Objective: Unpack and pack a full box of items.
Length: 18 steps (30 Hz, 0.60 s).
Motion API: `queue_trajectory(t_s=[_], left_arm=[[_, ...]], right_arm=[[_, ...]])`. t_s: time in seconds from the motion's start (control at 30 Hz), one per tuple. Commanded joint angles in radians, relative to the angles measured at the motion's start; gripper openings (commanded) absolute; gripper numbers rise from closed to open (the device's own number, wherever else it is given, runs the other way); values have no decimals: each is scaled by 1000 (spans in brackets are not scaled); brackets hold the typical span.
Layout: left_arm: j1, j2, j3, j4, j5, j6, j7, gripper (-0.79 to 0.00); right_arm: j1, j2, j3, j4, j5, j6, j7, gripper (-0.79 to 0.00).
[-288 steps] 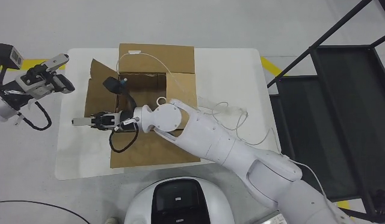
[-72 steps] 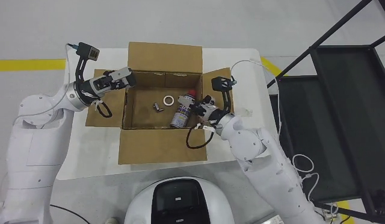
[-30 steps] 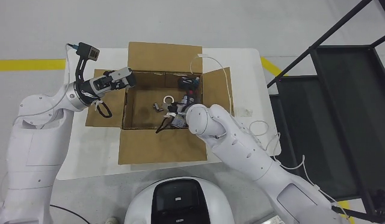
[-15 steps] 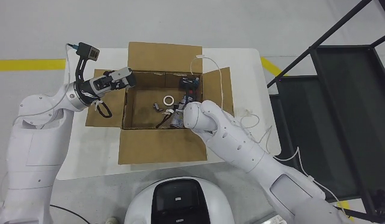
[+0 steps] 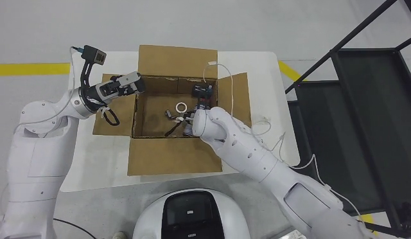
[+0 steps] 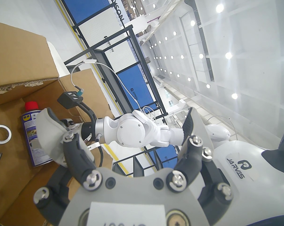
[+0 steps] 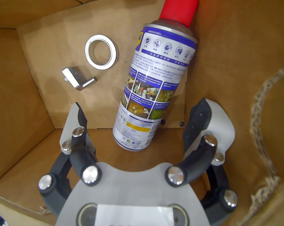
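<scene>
Unpacking is looking like the step in hand: the cardboard box [image 5: 173,163] is sitting open on the desk [image 5: 90,165] with its flaps spread, and three things are lying on its floor. The spray can [image 7: 156,83] is lying on its side along the right wall of the box, red cap pointing far and base pointing near. The cap seems to be touching that wall, though the angle is making this hard to confirm. Left of the can a metal ring [image 7: 102,51] is lying flat, and a small metal bracket [image 7: 78,78] is sitting just beside the ring, a little nearer and further left. Neither is touching the can.

The right end effector [image 7: 139,108] is hanging inside the box over the near end of the can, its fingers spread wide and gripping nothing. The left end effector [image 6: 117,116] is likewise standing open and empty, hovering by the left flap of the box, apart from the contents.

The next move is probably calling for the right end effector to be lowering until its fingers are straddling the can's lower half, closing firmly on the round body, then lifting it clear of the right wall and out to the desk. The smooth cylinder is likely to roll or slip, so a centred grip is mattering here.
</scene>
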Motion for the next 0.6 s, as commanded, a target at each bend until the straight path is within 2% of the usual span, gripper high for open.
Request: queue_trajectory(t_s=[0.0, 0.07, 0.3, 0.57], left_arm=[[0, 0, 0, 0, 0, 0, 0, 0], [0, 0, 0, 0, 0, 0, 0, 0], [0, 0, 0, 0, 0, 0, 0, 0], [0, 0, 0, 0, 0, 0, 0, 0]], right_arm=[[4, -6, -1, 18, 11, -5, -10, -18], [9, -13, -2, 35, 23, -11, -21, -55], [32, -37, -5, 106, 59, -29, -55, -114], [53, -65, -15, 185, 96, -46, -85, -15]])
